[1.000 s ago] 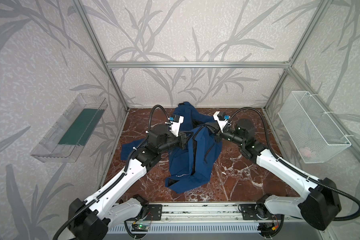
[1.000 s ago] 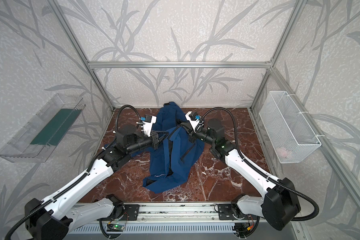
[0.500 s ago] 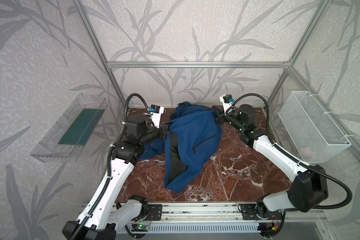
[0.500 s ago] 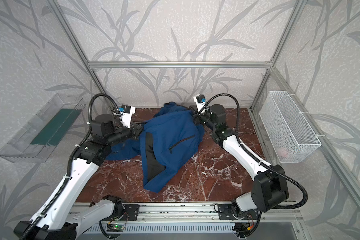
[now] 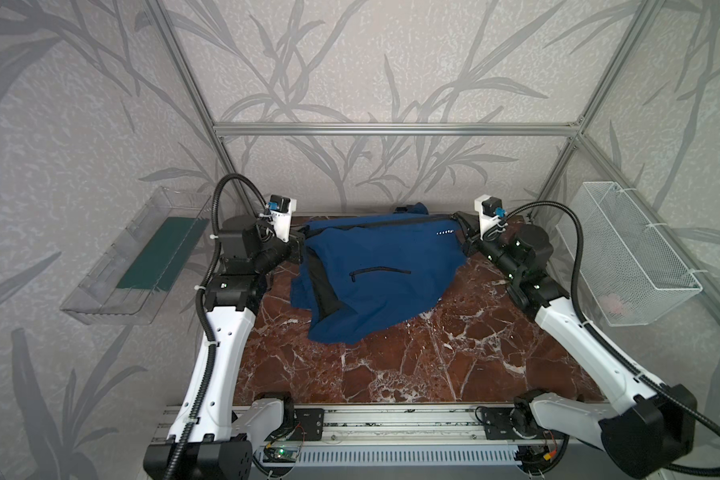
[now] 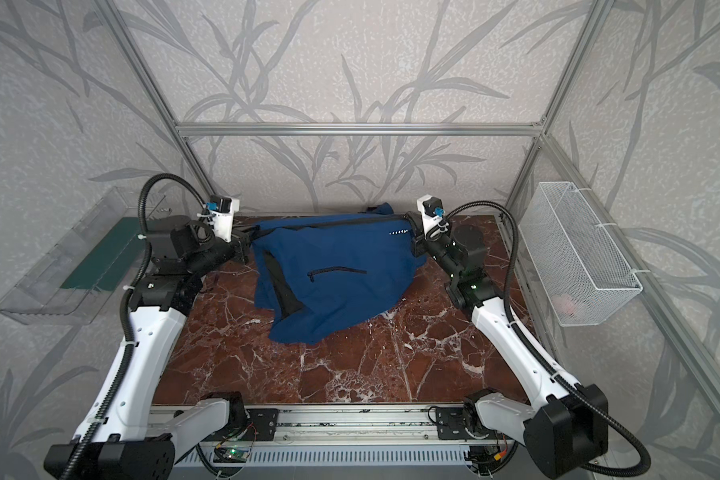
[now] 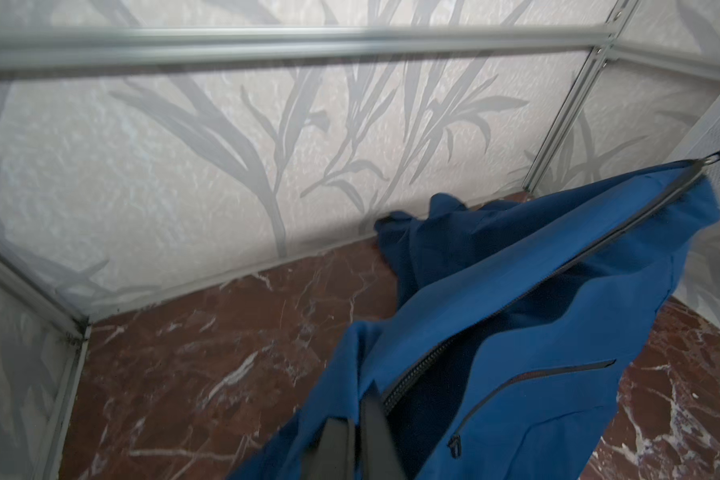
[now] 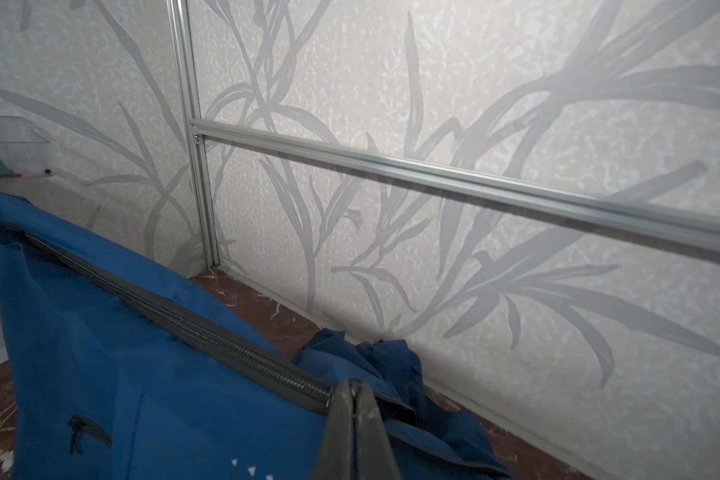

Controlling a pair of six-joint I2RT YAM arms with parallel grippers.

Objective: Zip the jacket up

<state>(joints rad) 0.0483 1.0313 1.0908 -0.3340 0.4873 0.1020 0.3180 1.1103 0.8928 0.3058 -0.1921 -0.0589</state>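
The jacket [image 5: 383, 270] [image 6: 341, 270] sits in the upper middle of both top views. It is strung between the two arms at the far end of the marble worktop [image 5: 433, 353] [image 6: 371, 361]. Its lower part drapes down onto the stone, and a bunched fold lies against the back wall.

The left claw [image 5: 301, 247] [image 6: 244, 245] is clenched on the jacket's edge at the left end of the spread. In the left wrist view its dark fingers [image 7: 375, 419] pinch the blue cloth just beside the front zipper [image 7: 516, 299].

The right claw [image 5: 458, 220] [image 6: 410, 220] is likewise clenched on the jacket at the right end. The right wrist view shows its tips [image 8: 352, 386] closed over the zipper tape [image 8: 184, 324].

Between the two claws the front zipper [image 5: 375, 224] [image 6: 329, 224] runs as a taut dark line along the jacket's top edge. Small white lettering [image 5: 445, 232] [image 6: 398, 232] sits near the right claw. A zipped pocket [image 5: 381, 271] [image 6: 336, 271] lies across the middle of the cloth. A strip of black lining [image 5: 323, 286] [image 6: 281, 286] shows at the lower left of the garment.

A clear tray [image 5: 142, 257] hangs on the left wall and a white wire basket [image 5: 641, 257] on the right wall, both well apart from the jacket.
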